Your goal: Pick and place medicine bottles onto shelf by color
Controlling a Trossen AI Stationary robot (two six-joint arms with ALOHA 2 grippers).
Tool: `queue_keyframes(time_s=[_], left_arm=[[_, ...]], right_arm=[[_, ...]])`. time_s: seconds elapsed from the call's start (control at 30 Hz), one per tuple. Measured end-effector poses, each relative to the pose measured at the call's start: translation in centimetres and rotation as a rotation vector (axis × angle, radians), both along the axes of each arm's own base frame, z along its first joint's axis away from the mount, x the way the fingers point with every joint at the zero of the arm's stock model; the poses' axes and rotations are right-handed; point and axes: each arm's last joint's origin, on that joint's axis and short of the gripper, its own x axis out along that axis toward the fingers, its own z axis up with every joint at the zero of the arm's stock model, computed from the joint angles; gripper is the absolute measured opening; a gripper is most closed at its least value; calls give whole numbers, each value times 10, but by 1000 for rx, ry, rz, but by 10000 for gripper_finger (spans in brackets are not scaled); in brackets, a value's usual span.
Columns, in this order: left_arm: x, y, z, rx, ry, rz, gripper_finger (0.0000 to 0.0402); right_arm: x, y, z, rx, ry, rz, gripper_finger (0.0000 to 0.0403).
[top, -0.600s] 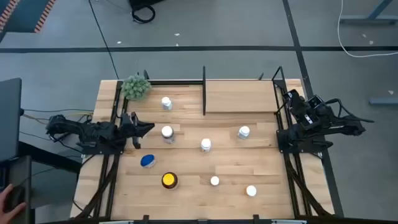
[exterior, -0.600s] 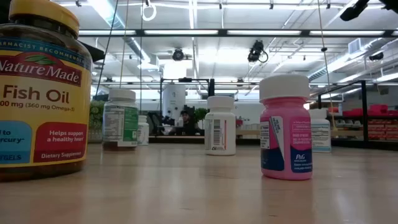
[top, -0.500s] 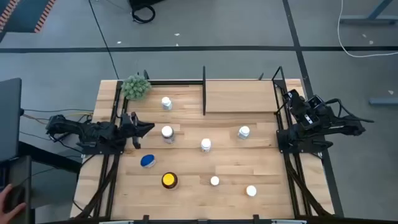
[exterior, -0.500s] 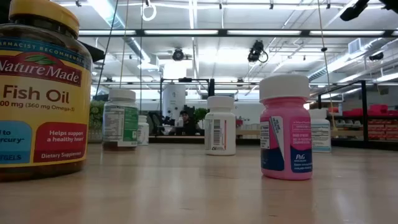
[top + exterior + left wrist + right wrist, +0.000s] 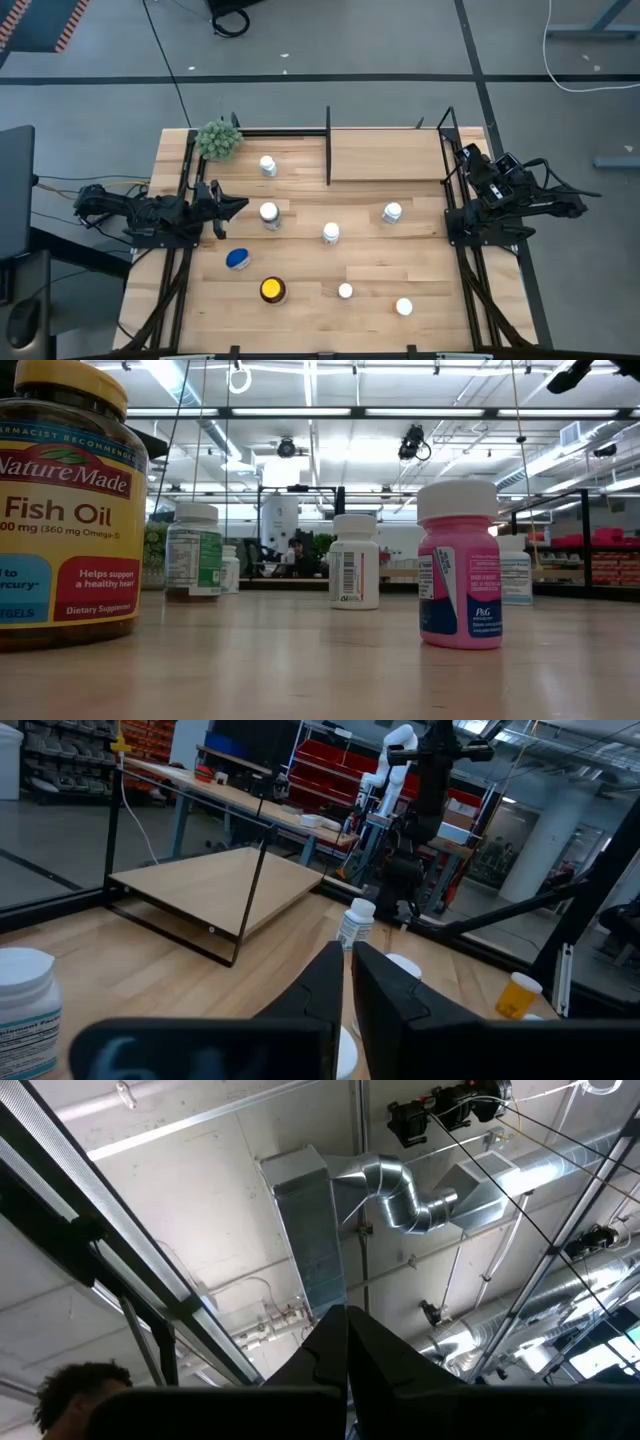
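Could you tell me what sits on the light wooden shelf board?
The light wooden shelf board looks bare in the high view; all bottles stand on the plank tabletop. Beneath the board stays hidden.

The wide amber bottle with a yellow lid point(image 5: 65, 500) reads "Nature Made", "Fish Oil", "360 mg Omega-3", "Dietary Supplement"; the pink white-capped bottle point(image 5: 459, 565) carries "P&G".
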Motion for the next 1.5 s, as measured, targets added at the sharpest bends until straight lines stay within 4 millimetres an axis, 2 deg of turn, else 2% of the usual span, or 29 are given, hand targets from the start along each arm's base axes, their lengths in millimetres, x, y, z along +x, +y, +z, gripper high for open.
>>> queue_keyframes(time_s=[0.43,0.73,0.8,0.93,1.13,1.27,1.37,1.5], left_arm=[[0,0,0,0,0,0,28],[0,0,0,0,0,0,38],[0,2,1,-5,-15,39,37],[-3,5,18,-126,-201,82,30],[-11,8,52,-18,-275,115,25],[-17,10,71,29,-305,129,30],[-23,11,86,21,-347,132,35],[-35,13,112,-78,-462,115,34]], right_arm=[[0,0,0,0,0,0,8],[0,0,0,0,0,0,8],[0,0,0,0,0,0,8],[0,0,0,0,0,0,8],[0,0,0,-1,1,-2,8],[-2,-1,1,-34,6,-109,8],[-3,-1,1,-50,-3,-140,8],[-5,-1,5,-40,-21,-128,8]])
